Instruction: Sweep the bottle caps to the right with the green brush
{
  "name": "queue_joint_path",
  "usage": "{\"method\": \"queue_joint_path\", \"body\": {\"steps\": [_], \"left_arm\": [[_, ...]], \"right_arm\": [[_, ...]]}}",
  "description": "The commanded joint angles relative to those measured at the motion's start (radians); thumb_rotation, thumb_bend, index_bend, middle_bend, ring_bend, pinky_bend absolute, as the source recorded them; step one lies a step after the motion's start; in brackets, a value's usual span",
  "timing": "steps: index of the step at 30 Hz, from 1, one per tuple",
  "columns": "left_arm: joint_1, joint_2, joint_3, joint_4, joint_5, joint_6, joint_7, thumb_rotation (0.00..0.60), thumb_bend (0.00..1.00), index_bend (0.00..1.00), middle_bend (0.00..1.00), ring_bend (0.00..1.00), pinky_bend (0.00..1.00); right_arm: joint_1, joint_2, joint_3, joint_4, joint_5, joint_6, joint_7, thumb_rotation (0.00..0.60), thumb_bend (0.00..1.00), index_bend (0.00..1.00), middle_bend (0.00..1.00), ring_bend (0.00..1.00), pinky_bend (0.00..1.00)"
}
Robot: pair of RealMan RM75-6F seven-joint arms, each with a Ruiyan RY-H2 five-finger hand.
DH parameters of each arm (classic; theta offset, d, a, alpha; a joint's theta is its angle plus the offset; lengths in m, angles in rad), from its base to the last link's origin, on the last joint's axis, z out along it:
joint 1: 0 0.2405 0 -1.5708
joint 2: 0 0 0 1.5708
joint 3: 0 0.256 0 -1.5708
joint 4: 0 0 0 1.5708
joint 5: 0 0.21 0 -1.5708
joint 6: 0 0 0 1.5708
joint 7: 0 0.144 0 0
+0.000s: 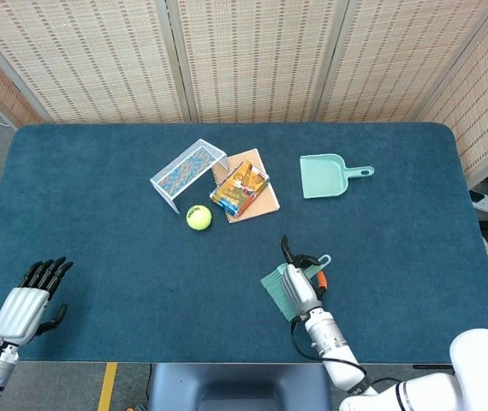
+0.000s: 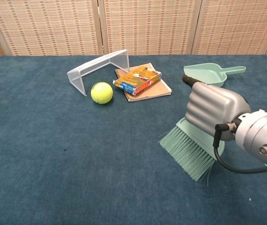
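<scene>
My right hand [image 1: 299,286] grips the handle of the green brush [image 1: 276,289] near the front middle of the blue table. In the chest view the right hand [image 2: 214,112] covers the brush's back, and the brush bristles [image 2: 188,152] point down-left onto the cloth. A small orange bit [image 1: 319,276] shows beside the hand in the head view; I cannot tell what it is. No bottle caps are plainly visible in either view. My left hand [image 1: 26,304] rests at the table's front left corner, fingers extended and holding nothing.
A green dustpan [image 1: 323,176] [image 2: 206,73] lies at the back right. A yellow tennis ball [image 1: 199,217] [image 2: 101,92], a wire rack [image 1: 190,174] [image 2: 98,69] and a colourful box on a notebook [image 1: 242,188] [image 2: 138,78] sit left of it.
</scene>
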Motion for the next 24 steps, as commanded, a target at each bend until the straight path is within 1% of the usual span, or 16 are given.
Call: {"method": "queue_joint_path", "body": {"steps": [1, 2, 8, 17, 24], "left_arm": [[0.0, -0.001, 0.0, 0.001, 0.0, 0.0, 0.002, 0.6, 0.46, 0.0, 0.0, 0.0, 0.07], [0.001, -0.003, 0.001, 0.003, -0.001, -0.001, 0.005, 0.6, 0.46, 0.0, 0.0, 0.0, 0.07], [0.0, -0.008, 0.0, 0.004, -0.004, -0.002, 0.016, 0.6, 0.46, 0.0, 0.0, 0.0, 0.07], [0.0, -0.017, -0.001, 0.008, -0.016, -0.013, 0.035, 0.6, 0.46, 0.0, 0.0, 0.0, 0.07], [-0.004, -0.022, -0.003, 0.013, -0.022, -0.022, 0.041, 0.6, 0.46, 0.0, 0.0, 0.0, 0.07]], "right_arm": [[0.004, 0.003, -0.007, 0.009, 0.005, 0.003, 0.005, 0.6, 0.68, 0.91, 0.86, 0.58, 0.0], [0.005, 0.011, -0.022, 0.04, 0.017, 0.004, 0.001, 0.6, 0.68, 0.91, 0.86, 0.58, 0.0], [0.008, 0.024, -0.054, 0.123, 0.035, -0.003, 0.043, 0.6, 0.68, 0.91, 0.86, 0.58, 0.0], [0.011, 0.047, -0.075, 0.225, 0.065, -0.014, 0.101, 0.6, 0.68, 0.91, 0.86, 0.58, 0.0], [0.016, 0.058, -0.092, 0.272, 0.058, -0.011, 0.121, 0.6, 0.68, 0.91, 0.86, 0.58, 0.0]]}}
